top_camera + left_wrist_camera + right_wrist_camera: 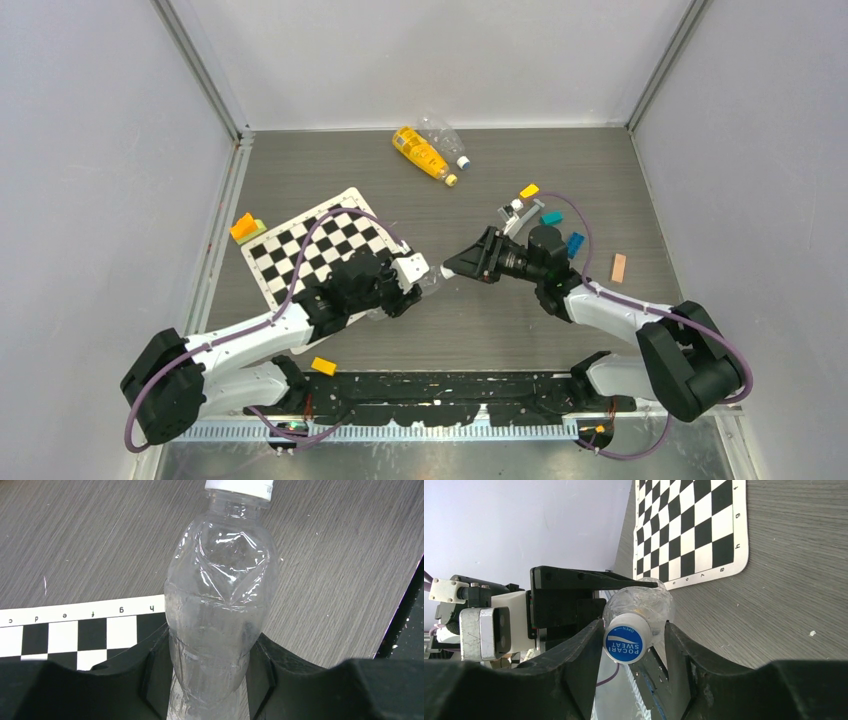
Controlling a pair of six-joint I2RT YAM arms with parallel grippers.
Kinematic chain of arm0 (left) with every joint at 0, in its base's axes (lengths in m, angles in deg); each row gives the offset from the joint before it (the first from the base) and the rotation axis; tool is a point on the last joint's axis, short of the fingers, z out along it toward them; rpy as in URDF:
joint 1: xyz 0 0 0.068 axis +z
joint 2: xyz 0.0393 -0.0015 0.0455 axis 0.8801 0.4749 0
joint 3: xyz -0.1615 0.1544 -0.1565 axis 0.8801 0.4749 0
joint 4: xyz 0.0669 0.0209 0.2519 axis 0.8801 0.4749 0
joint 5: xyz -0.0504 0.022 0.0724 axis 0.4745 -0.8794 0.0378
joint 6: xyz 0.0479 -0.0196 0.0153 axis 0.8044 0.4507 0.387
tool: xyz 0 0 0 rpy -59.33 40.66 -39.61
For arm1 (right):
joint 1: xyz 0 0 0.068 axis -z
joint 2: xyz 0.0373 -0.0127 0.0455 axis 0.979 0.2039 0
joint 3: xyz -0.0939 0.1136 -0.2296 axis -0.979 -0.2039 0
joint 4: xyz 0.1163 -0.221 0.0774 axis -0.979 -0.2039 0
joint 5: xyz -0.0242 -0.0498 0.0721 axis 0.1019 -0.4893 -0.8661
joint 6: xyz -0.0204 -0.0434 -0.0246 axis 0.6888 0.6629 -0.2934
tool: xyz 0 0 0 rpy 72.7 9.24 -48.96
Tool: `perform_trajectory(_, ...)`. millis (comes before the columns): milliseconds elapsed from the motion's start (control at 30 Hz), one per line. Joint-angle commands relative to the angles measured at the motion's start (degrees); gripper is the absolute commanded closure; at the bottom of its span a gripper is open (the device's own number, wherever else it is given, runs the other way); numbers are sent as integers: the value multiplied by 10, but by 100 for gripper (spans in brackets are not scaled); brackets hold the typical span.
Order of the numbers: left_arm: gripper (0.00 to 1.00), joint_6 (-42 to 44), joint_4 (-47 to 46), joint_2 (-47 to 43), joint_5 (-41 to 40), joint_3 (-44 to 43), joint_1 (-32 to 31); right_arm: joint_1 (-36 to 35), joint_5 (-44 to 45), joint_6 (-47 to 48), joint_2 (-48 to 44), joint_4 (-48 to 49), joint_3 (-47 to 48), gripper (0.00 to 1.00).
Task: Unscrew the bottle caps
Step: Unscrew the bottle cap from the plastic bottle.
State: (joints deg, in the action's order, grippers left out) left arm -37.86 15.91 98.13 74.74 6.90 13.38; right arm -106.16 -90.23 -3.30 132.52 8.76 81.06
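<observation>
My left gripper (410, 285) is shut on a clear crinkled bottle (220, 605), its fingers (155, 670) pressing the lower body. The bottle is held above the table, its cap (240, 486) pointing at my right gripper (455, 268). In the right wrist view the white cap with a blue top (626, 639) sits between my right gripper's (633, 627) open jaws, touching the left finger with a gap on the right. A yellow-orange bottle (420, 152) with a yellow cap (451, 181) and another clear bottle (443, 135) with a pale cap (463, 162) lie at the back.
A checkerboard mat (310, 250) lies left of centre, an orange block (245, 227) at its far-left corner. A yellow block (323, 366) lies near the left base. Yellow (529, 190), teal (551, 217), blue (575, 244) and peach (618, 267) blocks lie around my right arm.
</observation>
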Motion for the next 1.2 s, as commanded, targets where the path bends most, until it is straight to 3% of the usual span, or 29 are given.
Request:
perform_trajectory(0, 83, 3, -27, -6, 2, -9, -2, -3, -9, 18, -17, 1, 18, 45)
perform_trajectory(300, 83, 7, -17, 12, -5, -20, -2, -3, -23, 29, -31, 1, 14, 42)
perform_trajectory(1167, 83, -5, -37, 16, 20, -15, -2, -3, -18, 40, 2, -12, 25, 54)
